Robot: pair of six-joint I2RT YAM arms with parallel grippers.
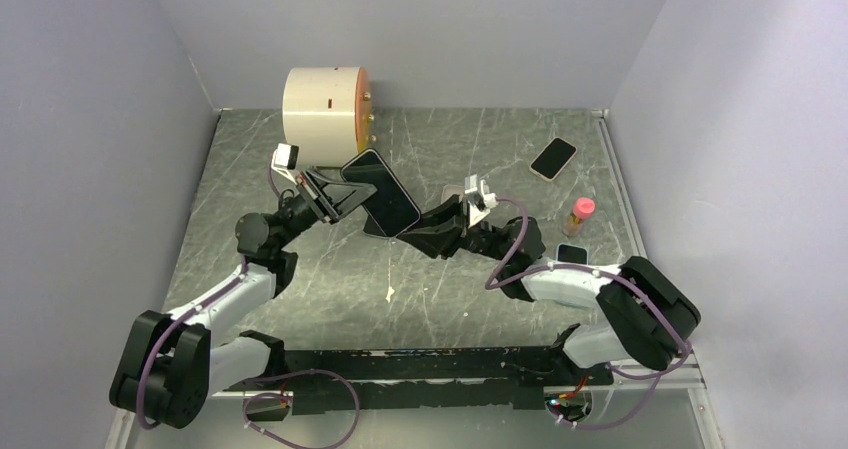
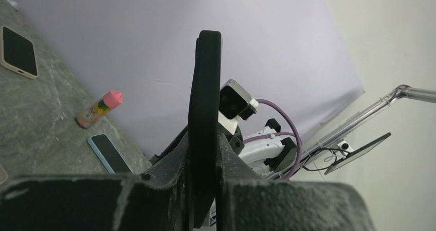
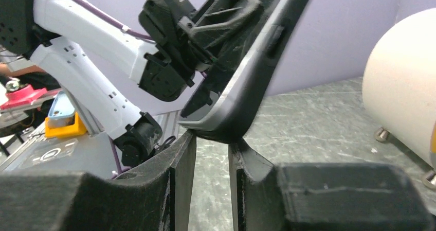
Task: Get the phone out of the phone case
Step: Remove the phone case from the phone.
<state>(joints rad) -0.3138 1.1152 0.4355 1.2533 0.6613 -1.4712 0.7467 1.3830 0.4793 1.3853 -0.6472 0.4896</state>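
Holding the phone (image 1: 385,194), seated in its black phone case (image 3: 247,87), tilted in the air above the table's (image 1: 330,299) middle. Clamping the case's left edge tight in the left gripper (image 1: 340,197). Touching its near-right corner with the right gripper (image 3: 212,141), jaws narrowly parted, not showing whether gripping.

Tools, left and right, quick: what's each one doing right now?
Left tool: closed, holding the cased phone.
Right tool: at the cased phone's lower corner; whether it grips cannot be told.
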